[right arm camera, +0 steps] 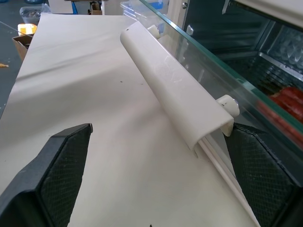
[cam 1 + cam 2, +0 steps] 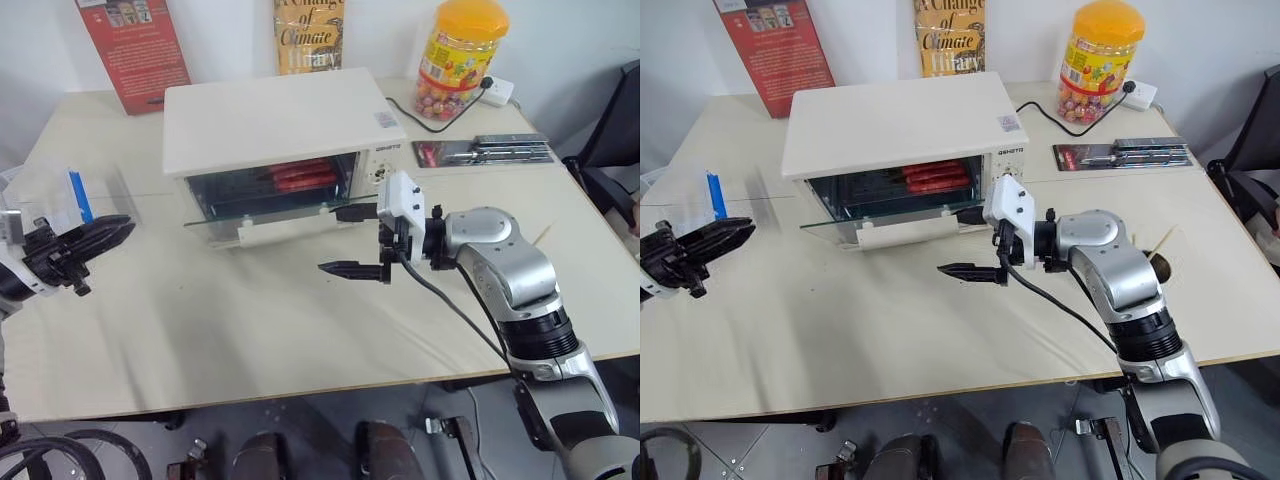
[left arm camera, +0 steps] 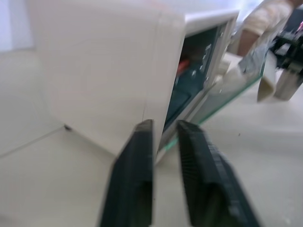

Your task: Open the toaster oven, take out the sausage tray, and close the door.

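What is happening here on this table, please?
A humanoid robot is working at a toaster oven. The door hangs down open, and red sausages on the sausage tray lie inside. The right gripper is open beside the door handle, holding nothing. The left gripper is shut, away at the oven's left.

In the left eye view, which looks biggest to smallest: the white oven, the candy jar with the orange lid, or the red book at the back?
1. The toaster oven, by far.
2 and 3. The red book and candy jar look alike; the frame's top edge crops both, so I won't rank them.
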Controlling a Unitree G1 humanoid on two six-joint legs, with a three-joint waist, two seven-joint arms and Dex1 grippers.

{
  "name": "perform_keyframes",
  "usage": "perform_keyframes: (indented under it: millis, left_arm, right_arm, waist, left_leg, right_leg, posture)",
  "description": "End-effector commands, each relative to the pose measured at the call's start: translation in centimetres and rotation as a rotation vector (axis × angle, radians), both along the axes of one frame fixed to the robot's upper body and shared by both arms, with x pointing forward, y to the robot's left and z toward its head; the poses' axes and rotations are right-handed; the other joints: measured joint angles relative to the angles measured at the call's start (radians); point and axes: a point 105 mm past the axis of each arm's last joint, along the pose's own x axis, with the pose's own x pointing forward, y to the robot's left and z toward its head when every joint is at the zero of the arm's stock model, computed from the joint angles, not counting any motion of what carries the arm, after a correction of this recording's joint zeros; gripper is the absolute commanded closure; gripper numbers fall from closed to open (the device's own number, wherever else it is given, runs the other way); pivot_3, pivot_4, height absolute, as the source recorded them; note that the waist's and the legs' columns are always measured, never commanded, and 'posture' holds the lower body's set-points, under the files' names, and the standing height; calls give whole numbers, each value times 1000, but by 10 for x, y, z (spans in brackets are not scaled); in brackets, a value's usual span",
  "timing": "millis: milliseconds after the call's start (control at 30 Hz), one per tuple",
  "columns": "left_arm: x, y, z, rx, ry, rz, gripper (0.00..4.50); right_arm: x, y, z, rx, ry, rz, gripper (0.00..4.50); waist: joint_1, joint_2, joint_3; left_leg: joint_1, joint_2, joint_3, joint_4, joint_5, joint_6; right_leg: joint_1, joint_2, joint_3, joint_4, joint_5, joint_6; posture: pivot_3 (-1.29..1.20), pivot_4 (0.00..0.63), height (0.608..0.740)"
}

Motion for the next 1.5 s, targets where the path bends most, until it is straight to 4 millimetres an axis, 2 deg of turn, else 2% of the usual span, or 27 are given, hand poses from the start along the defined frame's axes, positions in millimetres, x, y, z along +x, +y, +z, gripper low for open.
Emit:
perform_keyframes:
  millis: [33, 233, 367, 567, 700, 900, 1067, 1200, 1500]
  left_arm:
    - [1, -14, 11, -11, -31, -100, 4481]
    - [4, -39, -1, -21, 9, -213, 4481]
    - [5, -47, -5, -29, 23, -236, 4481]
    - [21, -65, -10, -36, 23, -270, 4481]
    - [27, -77, -21, -12, 58, -315, 4481]
    - [31, -87, -28, 6, 87, -367, 4481]
    - [34, -90, -30, 19, 100, -388, 4481]
    - [41, -95, -27, 18, 91, -395, 4481]
    - [51, -103, -26, 25, 70, -408, 4481]
  right_arm:
    - [-25, 18, -4, -18, -10, 125, 0]
    - [-29, 18, -13, -16, 11, 91, 0]
    - [-29, 17, -16, -2, 21, 62, 0]
    - [-36, 21, -21, 4, 43, 54, 0]
    - [-45, 23, -26, -3, 69, 48, 0]
    - [-57, 6, -47, -67, 175, -73, 0]
    - [-58, -2, -53, -91, 174, -133, 0]
    - [-49, -1, -49, -82, 130, -160, 0]
    - [-31, 7, -28, -53, 50, -144, 0]
  waist:
    - [-1, 0, 0]
    - [-8, 0, 0]
    - [-15, -1, 0]
    - [-14, -2, -1]
    - [-17, -2, -1]
    - [-7, -2, -1]
    - [14, -2, -1]
    - [30, -3, -1]
    - [29, -4, -1]
  left_leg:
    - [0, 0, 0, 0, 0, 0]
    - [1, 0, 1, -1, 0, 0]
    - [1, 0, 1, -1, 0, 0]
    - [1, 0, 1, 0, 0, 0]
    - [1, 0, 1, 0, 0, 0]
    - [1, 0, 1, 0, -2, 1]
    - [1, 0, 1, 1, -2, 1]
    - [0, 0, 2, 5, -2, 1]
    - [0, 0, 3, 6, -2, 1]
  right_leg:
    - [0, 0, 0, 0, 0, 0]
    - [-1, 0, 1, 0, 0, 0]
    - [0, 0, 1, 0, 0, 0]
    - [0, 0, 1, 1, 0, 0]
    - [0, 0, 1, 1, 0, 0]
    - [0, 0, 0, 1, 0, 0]
    - [0, 0, 0, 0, 0, 0]
    - [1, 0, 1, 0, 0, 0]
    - [0, 0, 2, 1, 0, 0]
  posture:
    - [0, 150, 740]
    - [0, 150, 740]
    - [0, 150, 740]
    - [0, 150, 740]
    - [0, 150, 740]
    - [0, 150, 740]
    - [0, 150, 740]
    - [0, 150, 740]
    - [0, 150, 740]
